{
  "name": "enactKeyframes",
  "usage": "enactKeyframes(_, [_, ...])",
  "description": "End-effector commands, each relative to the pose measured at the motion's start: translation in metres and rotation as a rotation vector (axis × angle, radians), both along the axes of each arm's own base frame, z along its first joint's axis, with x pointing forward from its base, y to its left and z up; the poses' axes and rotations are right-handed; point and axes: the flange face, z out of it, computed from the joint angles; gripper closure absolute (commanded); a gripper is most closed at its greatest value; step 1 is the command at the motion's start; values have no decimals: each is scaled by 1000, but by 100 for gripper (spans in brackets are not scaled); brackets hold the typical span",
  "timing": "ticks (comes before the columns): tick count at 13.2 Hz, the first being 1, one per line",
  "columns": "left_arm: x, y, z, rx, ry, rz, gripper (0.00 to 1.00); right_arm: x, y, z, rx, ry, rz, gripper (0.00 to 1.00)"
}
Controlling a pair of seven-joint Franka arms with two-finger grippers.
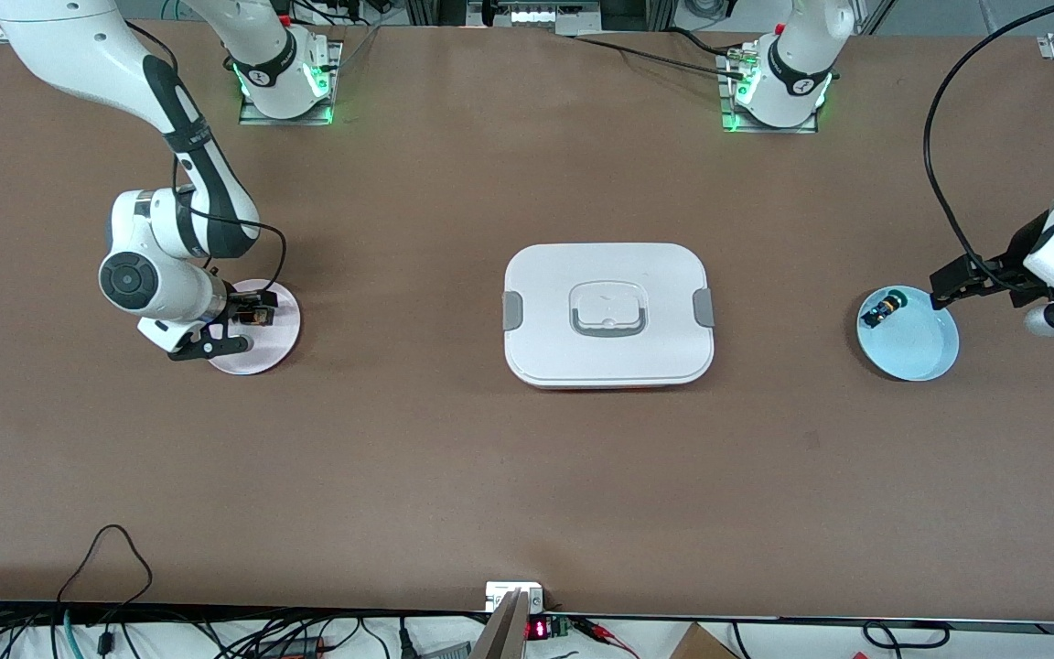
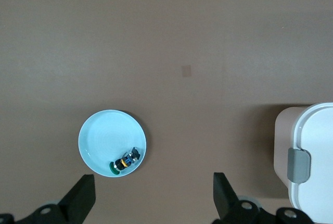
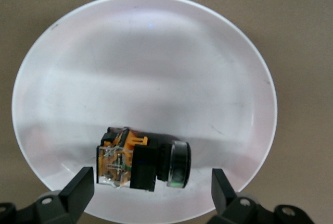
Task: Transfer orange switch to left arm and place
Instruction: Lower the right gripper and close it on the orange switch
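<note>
The orange switch [image 1: 258, 316] lies on its side on a pale pink plate [image 1: 257, 355] toward the right arm's end of the table. My right gripper [image 1: 246, 318] is down over that plate and open, one finger on each side of the switch [image 3: 140, 161] without touching it. In the right wrist view the gripper [image 3: 151, 191] shows at the plate's [image 3: 156, 73] rim. My left gripper [image 1: 955, 286] is open and empty, over the table beside a light blue plate [image 1: 922, 355]. The white box [image 1: 607, 314] stands in the middle of the table between the two plates.
The light blue plate [image 2: 101, 135] holds a small blue-and-black component with a green tip [image 2: 125, 160], which also shows in the front view [image 1: 882, 309]. The left gripper [image 2: 153, 195] is over bare table, with the box's latched end [image 2: 312, 156] off to one side.
</note>
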Motion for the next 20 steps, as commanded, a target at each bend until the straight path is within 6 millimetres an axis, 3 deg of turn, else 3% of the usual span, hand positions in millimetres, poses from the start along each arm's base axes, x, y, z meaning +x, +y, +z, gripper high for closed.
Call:
enactKeyframes(1, [2,1,5,12,4,-15,0,-1,3,-5,5,-15,-13,0])
enactKeyframes(13, [3,4,4,10,5,-10,0,0,3,-21,2,-30,-44,0])
enactKeyframes(20, [1,4,3,10,25,-6,0,1,5,-19,32,-30,-71,0])
